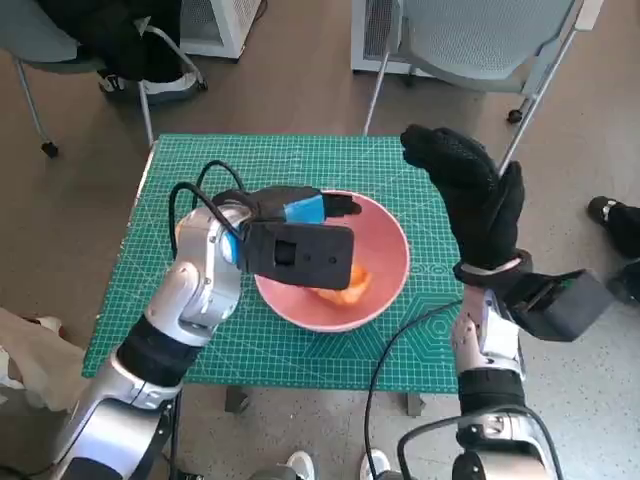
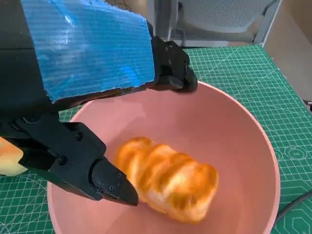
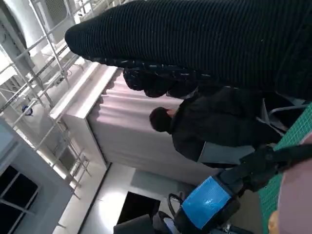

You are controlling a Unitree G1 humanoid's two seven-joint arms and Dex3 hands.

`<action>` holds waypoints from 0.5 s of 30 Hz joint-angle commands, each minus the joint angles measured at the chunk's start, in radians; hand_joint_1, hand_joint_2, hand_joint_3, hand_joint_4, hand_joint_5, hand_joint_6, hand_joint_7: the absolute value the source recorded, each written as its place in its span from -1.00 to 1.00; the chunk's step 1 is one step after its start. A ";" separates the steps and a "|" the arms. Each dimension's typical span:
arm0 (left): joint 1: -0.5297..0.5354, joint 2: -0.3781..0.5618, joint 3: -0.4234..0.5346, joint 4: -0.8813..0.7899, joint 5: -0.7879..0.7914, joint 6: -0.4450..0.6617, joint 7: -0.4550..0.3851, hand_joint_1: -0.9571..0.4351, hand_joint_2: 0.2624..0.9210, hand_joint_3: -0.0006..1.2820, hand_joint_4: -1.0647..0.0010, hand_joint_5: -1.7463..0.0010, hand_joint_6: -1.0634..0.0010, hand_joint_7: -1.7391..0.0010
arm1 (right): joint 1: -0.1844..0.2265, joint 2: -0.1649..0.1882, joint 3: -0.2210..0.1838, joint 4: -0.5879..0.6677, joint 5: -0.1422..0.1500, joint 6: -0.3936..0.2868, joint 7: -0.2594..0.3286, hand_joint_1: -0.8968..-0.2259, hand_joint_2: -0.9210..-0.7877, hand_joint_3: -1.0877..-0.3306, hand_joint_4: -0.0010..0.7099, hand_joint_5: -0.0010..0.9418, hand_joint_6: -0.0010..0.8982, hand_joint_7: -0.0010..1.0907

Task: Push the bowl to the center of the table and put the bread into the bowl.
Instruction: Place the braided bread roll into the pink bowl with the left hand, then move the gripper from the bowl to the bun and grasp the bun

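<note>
Bread (image 2: 168,180) lies beneath empty left robot hand (image 1: 300,212).

Lab or office room: green cutting mat (image 1: 400,160) on small table, wheeled grey chairs (image 1: 480,40) at frame top, white cabinets (image 1: 225,25).

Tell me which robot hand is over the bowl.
The left robot hand, black with blue tape on its back: it hangs over the pink bowl above the bread. The gloved right robot hand is raised beside the bowl, holding nothing.
</note>
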 commanded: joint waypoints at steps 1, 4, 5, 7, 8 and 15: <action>-0.006 0.020 0.001 -0.032 0.010 0.001 0.010 -0.11 0.32 -0.98 1.00 1.00 0.72 0.97 | 0.023 -0.001 0.004 0.014 -0.006 0.014 -0.006 -0.42 -1.00 -0.46 -0.73 -0.99 -0.70 -0.83; 0.002 0.039 0.012 -0.051 0.005 0.003 0.008 -0.12 0.32 -0.98 1.00 1.00 0.73 0.97 | 0.022 0.001 0.007 0.013 -0.008 0.013 -0.009 -0.43 -1.00 -0.46 -0.73 -0.99 -0.70 -0.83; 0.004 0.047 0.016 -0.057 0.003 0.004 0.006 -0.12 0.32 -0.98 1.00 1.00 0.73 0.98 | 0.022 0.001 0.008 0.013 -0.008 0.013 -0.009 -0.43 -1.00 -0.46 -0.73 -0.99 -0.70 -0.83; 0.010 0.069 0.028 -0.075 -0.002 0.004 -0.002 -0.13 0.32 -0.98 1.00 1.00 0.73 0.98 | 0.023 0.002 0.010 0.010 -0.009 0.013 -0.010 -0.43 -1.00 -0.46 -0.73 -0.99 -0.70 -0.82; 0.017 0.089 0.042 -0.089 -0.008 0.004 -0.007 -0.13 0.32 -0.98 1.00 1.00 0.73 0.98 | 0.024 0.002 0.011 0.006 -0.009 0.014 -0.011 -0.43 -1.00 -0.46 -0.73 -0.99 -0.70 -0.82; 0.063 0.209 0.147 -0.171 -0.048 -0.010 -0.009 -0.12 0.32 -0.98 1.00 1.00 0.74 0.98 | 0.026 -0.003 0.014 -0.006 -0.003 0.020 -0.006 -0.42 -1.00 -0.46 -0.73 -0.99 -0.71 -0.81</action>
